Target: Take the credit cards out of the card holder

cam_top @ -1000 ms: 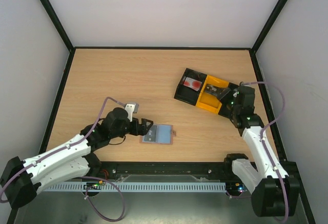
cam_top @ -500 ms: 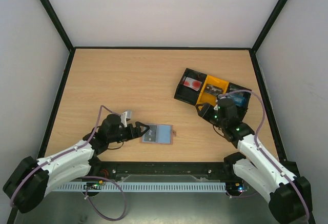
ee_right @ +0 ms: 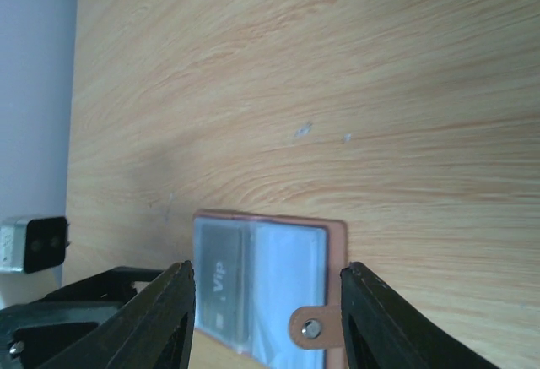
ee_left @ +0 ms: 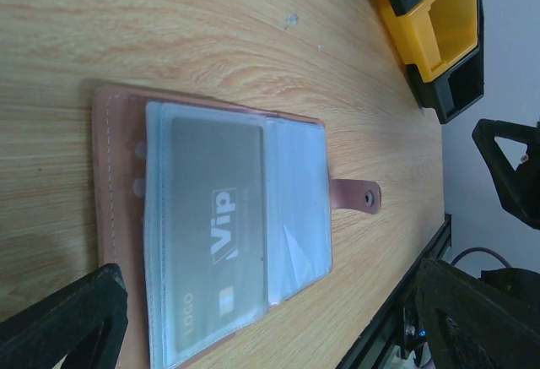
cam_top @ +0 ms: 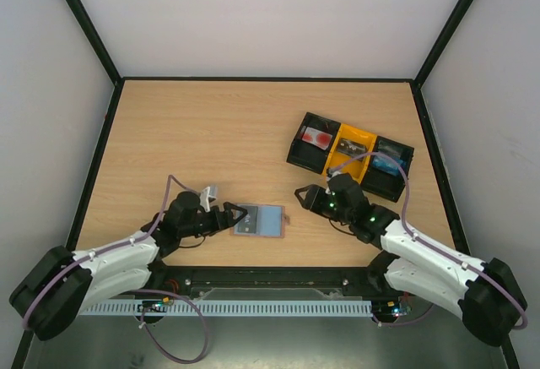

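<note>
Item one, the light wood-grain worktop (cam_top: 211, 132), which carries everything listed here. Item two, the black-and-yellow three-compartment plastic tray (cam_top: 297, 154), far right, well apart from the work; I see a red-marked card (cam_top: 319, 138) lying in its left compartment and something blue (cam_top: 386, 165) in its right one. Item three, the left gripper (cam_top: 237, 217), low over the worktop just beside the left edge of the holder, fingers spread wide and holding nothing; its wrist view shows the holder lying between the two finger tips. Item four, the right gripper (cam_top: 305, 198), near the holder's right side but not touching it, fingers about half open and empty. Item five, the small flat blue-grey card holder with thin brown edging (cam_top: 260, 220), lying opened out flat near the front edge of the worktop, between the two grippers, clear plastic sleeves upward. Item six, a grey card printed "Vip" (ee_left: 215, 242), inside the left sleeve. Item seven, the small brown snap tab (ee_left: 354, 196), projecting from the holder's right edge. By my judgement, the step in hand is the approach for drawing out this grey card. The next move calls for one set of fingers to pin the holder down while the other nips the card's edge and slides it from the sleeve; I cannot tell which end of the sleeve is open.
</note>
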You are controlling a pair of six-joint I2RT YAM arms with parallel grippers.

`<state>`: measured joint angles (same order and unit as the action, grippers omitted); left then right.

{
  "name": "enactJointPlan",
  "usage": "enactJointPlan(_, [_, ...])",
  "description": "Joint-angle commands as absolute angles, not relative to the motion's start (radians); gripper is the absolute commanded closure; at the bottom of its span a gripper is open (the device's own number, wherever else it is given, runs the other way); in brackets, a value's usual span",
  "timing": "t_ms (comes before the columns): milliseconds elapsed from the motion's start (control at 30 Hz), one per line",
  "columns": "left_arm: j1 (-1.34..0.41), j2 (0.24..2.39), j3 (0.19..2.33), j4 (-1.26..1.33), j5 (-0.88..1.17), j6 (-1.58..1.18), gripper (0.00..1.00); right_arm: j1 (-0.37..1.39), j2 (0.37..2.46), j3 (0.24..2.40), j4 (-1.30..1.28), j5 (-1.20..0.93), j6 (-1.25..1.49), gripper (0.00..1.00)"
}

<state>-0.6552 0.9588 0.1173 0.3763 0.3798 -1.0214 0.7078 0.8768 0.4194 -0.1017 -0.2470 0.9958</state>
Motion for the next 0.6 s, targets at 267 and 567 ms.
enactJointPlan(267, [-0.681, 1.120, 0.127, 0.592, 0.478, -1.121, 0.07, 0.944, 1.090, 0.470, 0.070, -0.140, 1.080, 0.57])
enactJointPlan(567, [-0.680, 0.954, 0.149, 0.442, 0.412, -1.118, 0.09, 1.061, 1.288, 0.544, 0.152, -0.126, 1.097, 0.64])
